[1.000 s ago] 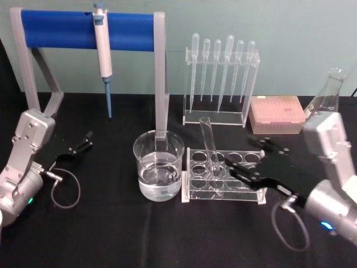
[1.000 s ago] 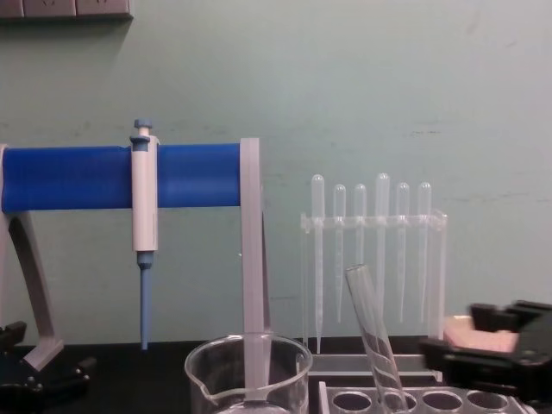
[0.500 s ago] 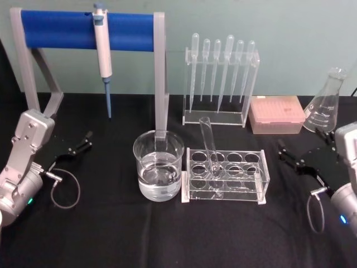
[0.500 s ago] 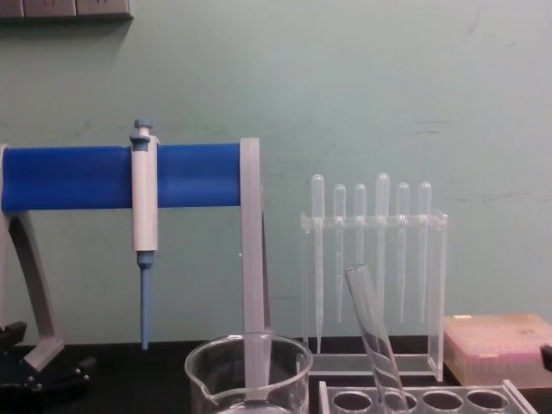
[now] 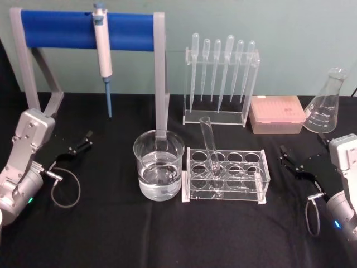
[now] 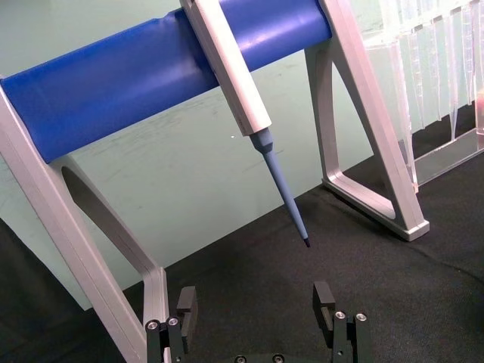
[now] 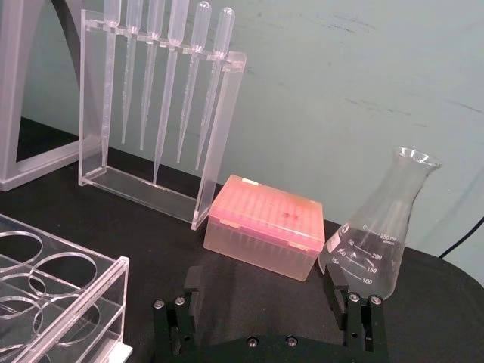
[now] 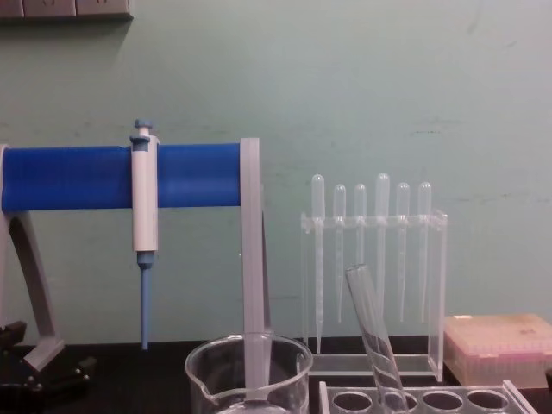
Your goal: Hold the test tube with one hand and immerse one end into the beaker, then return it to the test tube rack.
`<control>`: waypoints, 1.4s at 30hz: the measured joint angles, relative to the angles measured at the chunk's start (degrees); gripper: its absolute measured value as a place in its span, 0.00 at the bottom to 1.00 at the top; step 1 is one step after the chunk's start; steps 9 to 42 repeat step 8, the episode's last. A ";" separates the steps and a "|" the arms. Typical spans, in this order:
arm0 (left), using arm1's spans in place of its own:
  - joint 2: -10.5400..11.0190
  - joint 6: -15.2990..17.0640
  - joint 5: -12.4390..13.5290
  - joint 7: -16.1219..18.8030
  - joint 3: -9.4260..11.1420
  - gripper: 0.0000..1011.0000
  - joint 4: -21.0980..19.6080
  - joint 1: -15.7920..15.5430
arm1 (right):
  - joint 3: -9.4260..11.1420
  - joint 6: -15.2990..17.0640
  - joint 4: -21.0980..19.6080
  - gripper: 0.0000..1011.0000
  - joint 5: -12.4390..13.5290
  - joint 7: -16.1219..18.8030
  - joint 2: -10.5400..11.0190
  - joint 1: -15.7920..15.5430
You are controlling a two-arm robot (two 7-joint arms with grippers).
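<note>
Tube (image 5: pixel 210 149), clear glass, leans in rack (image 5: pixel 225 192); both grippers' fingers (image 6: pixel 324 296) spread, empty.

Lab bench: pipettor (image 5: pixel 102 42) on blue stand, pipette rack (image 5: pixel 221 84), conical flask (image 5: pixel 326 102), beaker (image 5: pixel 158 172).

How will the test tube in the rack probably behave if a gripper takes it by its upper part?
The test tube looks like thin clear glass, so it is probably stiff, light and fragile under a hard squeeze. Its smooth round wall may slip between flat fingers. It leans in the clear rack, so it will likely pivot when touched; laid on the table, it would probably roll.
</note>
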 joint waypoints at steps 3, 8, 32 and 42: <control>0.00 0.00 0.00 0.00 0.00 0.99 0.00 0.00 | -0.02 0.01 -0.11 0.99 0.03 0.00 0.04 -0.01; 0.00 0.00 0.00 0.00 0.00 0.99 0.00 0.00 | -0.02 0.02 -0.19 0.99 0.09 0.01 0.08 -0.04; 0.00 0.00 0.00 0.00 0.00 0.99 0.00 0.00 | -0.02 0.02 -0.19 0.99 0.09 0.01 0.08 -0.04; 0.00 0.00 0.00 0.00 0.00 0.99 0.00 0.00 | -0.02 0.02 -0.19 0.99 0.09 0.01 0.08 -0.04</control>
